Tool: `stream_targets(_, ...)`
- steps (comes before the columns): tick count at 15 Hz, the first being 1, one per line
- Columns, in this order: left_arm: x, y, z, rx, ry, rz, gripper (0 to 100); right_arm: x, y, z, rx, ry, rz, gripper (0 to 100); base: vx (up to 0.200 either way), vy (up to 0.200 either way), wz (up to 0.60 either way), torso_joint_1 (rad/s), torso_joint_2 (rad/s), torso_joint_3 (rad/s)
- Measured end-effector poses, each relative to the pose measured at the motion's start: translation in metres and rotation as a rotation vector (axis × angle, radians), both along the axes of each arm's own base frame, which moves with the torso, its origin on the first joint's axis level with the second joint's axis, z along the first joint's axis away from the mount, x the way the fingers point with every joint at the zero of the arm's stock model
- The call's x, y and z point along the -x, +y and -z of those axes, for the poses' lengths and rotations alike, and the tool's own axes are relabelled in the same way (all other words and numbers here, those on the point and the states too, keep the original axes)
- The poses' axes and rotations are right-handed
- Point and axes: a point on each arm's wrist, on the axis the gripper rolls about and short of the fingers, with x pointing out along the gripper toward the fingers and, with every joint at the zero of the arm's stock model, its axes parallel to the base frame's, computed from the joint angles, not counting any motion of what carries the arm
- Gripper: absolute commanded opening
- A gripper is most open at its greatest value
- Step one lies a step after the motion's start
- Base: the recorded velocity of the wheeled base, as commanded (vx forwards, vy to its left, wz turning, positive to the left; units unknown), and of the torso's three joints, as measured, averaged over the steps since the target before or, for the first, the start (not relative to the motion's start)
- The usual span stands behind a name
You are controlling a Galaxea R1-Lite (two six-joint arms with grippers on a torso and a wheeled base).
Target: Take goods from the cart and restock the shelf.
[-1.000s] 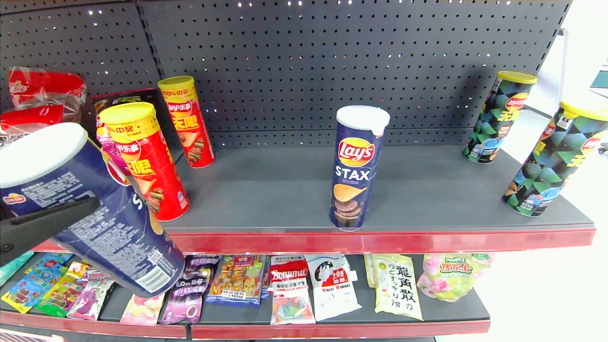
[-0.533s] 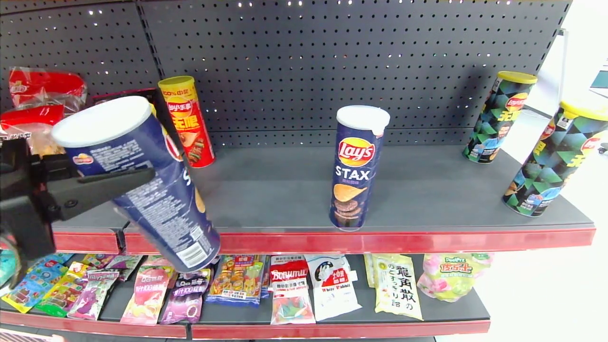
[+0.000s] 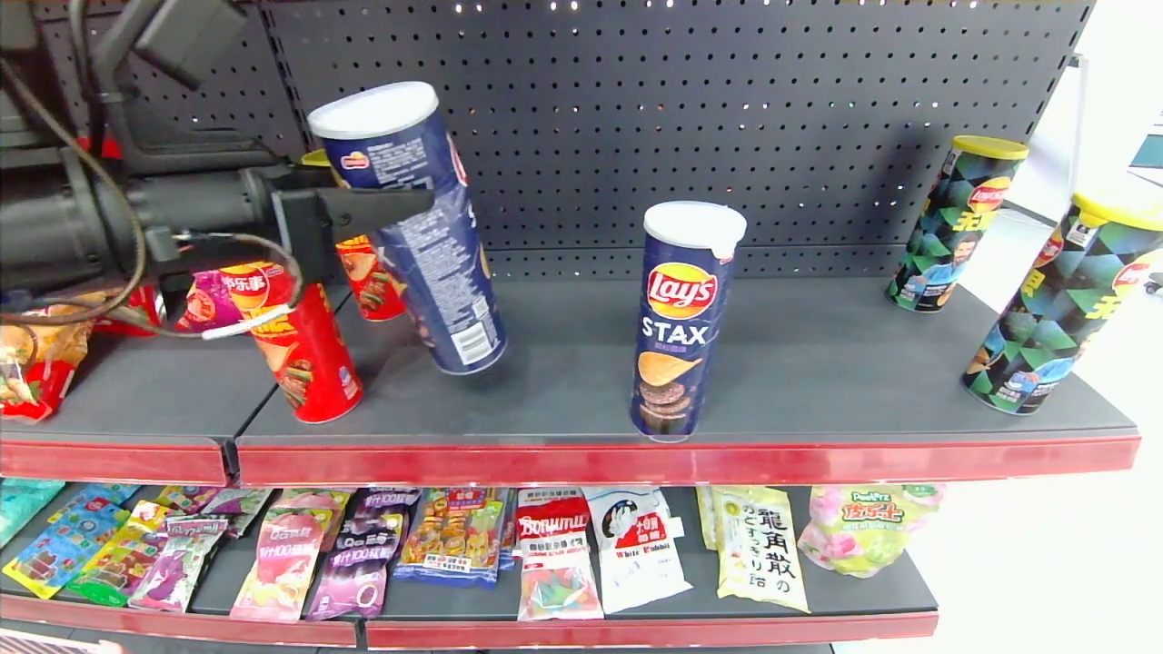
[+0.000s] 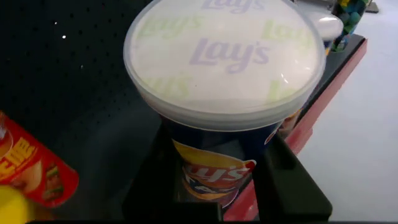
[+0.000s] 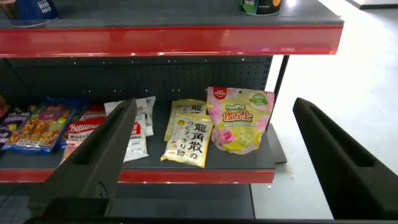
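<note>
My left gripper (image 3: 409,200) is shut on a blue chip can (image 3: 427,272) with a white lid. The can hangs tilted just above the upper shelf (image 3: 818,363), its base to the right of the front red can (image 3: 304,354). In the left wrist view the can's lid (image 4: 224,56) sits close up, with the black fingers (image 4: 292,183) clamped on its blue body. A second blue can (image 3: 681,318) stands upright near the shelf's front edge, to the right of the held one. My right gripper (image 5: 217,162) is open and holds nothing, low in front of the lower shelf (image 5: 186,177).
A second red can (image 3: 368,272) stands at the back left. Two green-and-black cans (image 3: 954,222) (image 3: 1058,300) stand at the shelf's right end. Red bags (image 3: 27,363) lie at the far left. Snack bags (image 3: 554,554) line the lower shelf. Bare shelf lies between the blue cans.
The left arm has carried the blue can up and to the right, from below the shelf's front edge to above the upper shelf. The can is now less tilted.
</note>
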Motion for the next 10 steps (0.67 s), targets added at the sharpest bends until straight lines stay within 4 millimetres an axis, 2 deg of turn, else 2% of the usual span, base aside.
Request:
stream_targets(5,-0.058,-0.041,0.007,0.015,-0.044,0.066,0,0.0,0.0,0.0,0.0,0.0,0.0,100,0.0,0.0,0.0,0.0,0.0,0.0)
stream_targets(10,-0.1,-0.08,0.012,0.033,-0.058,0.126,0,0.0,0.0,0.0,0.0,0.0,0.0,100,0.0,0.0,0.0,0.0,0.0,0.0)
